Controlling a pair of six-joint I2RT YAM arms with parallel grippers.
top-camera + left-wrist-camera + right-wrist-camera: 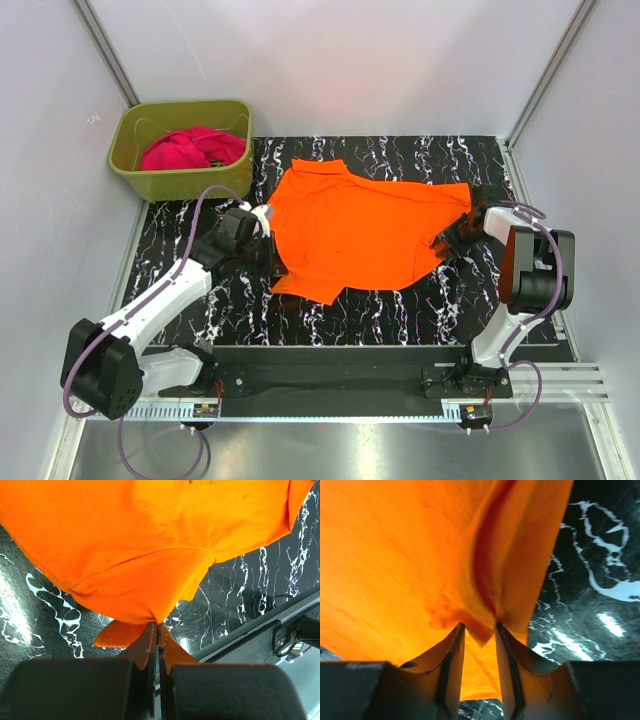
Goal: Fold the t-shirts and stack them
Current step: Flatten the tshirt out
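The orange t-shirt [360, 230] lies spread on the black marbled mat [400, 300], partly rumpled. My left gripper [268, 236] is at its left edge, shut on a pinch of the hem [150, 617], as the left wrist view [159, 626] shows. My right gripper [455, 238] is at the shirt's right edge. In the right wrist view [479, 626] its jaws stand apart, with a small fold of orange cloth [480, 630] between the tips. The magenta-pink t-shirt [192, 148] lies bunched inside the olive-green tub [135, 175].
The tub stands at the mat's far left corner. White walls close in the back and both sides. A metal rail [330, 375] with the arm bases runs along the near edge.
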